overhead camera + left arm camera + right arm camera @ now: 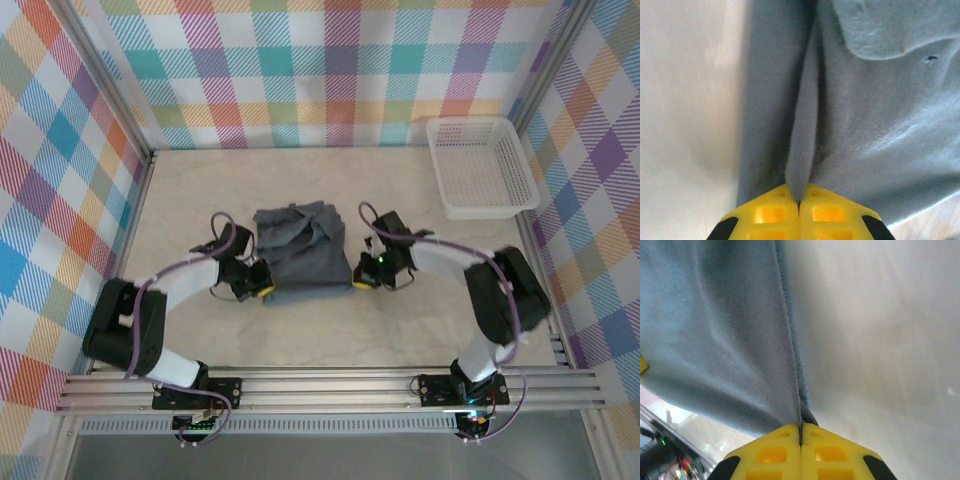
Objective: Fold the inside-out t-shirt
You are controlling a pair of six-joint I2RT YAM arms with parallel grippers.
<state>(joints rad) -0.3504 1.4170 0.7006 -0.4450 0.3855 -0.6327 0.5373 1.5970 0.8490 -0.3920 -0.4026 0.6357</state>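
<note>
The inside-out t-shirt point(303, 252) lies in a dark slate-grey, roughly square bundle at the middle of the table, rumpled along its far edge. My left gripper point(262, 291) is at the bundle's near left corner, shut on a raised ridge of the t-shirt point(802, 150) that runs into its yellow fingertips point(771, 212). My right gripper point(358, 283) is at the near right corner, shut on the t-shirt's side edge point(792, 370), which disappears between its yellow fingertips point(832, 452).
A white mesh basket point(482, 166) stands at the far right by the checked wall. Pale tabletop point(180, 200) surrounds the shirt. A metal rail point(330, 385) with both arm bases runs along the near edge.
</note>
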